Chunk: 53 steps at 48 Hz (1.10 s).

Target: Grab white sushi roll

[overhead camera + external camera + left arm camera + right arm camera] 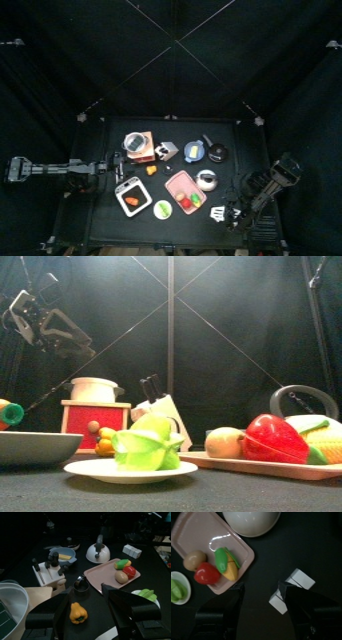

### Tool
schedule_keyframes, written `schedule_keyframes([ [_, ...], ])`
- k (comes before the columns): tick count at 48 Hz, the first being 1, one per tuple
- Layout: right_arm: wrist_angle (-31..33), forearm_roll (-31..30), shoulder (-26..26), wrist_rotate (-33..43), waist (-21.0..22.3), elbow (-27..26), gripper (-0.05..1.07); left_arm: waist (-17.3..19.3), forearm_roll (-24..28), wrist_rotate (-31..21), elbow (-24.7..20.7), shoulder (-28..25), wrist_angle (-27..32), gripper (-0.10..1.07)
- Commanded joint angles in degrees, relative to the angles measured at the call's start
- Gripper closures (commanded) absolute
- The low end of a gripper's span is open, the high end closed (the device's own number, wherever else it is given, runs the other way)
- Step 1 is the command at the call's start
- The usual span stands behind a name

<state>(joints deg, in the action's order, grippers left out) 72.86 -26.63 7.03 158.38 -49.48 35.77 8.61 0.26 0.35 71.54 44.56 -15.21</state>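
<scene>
The white sushi roll [278, 604] is a small row of joined white pieces on the black table. My right gripper [262, 594] is open and hangs over the table beside the pink tray [198, 537], with the roll close to the inner side of one jaw and not gripped. In the top view the right gripper [225, 212] is at the table's front right. The white pieces [131, 551] also show in the left wrist view. My left gripper [83, 619] is open and empty, raised at the table's left [114, 170].
The pink tray [185, 190] holds toy vegetables [226, 562]. A white cup [206, 180], kettle [98, 552], blue bowl [62, 556], knife block [47, 569], red and white box [94, 416], a plate of greens [131, 451] and a white-rimmed tray [132, 195] with an orange carrot [78, 612] crowd the table.
</scene>
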Motion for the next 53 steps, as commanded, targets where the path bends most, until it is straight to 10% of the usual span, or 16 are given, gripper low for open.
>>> schedule_keyframes([
  [1,-0.1,3.1,-0.7,0.1,-0.2,-1.8,0.13,-0.1,-0.1,0.1,-0.7,0.0,-0.5,0.12],
  [53,-15.6,9.8,-4.8,0.2,1.8,6.7,0.05,0.2,-0.2,0.1,-0.4,0.0,-0.6,0.12],
])
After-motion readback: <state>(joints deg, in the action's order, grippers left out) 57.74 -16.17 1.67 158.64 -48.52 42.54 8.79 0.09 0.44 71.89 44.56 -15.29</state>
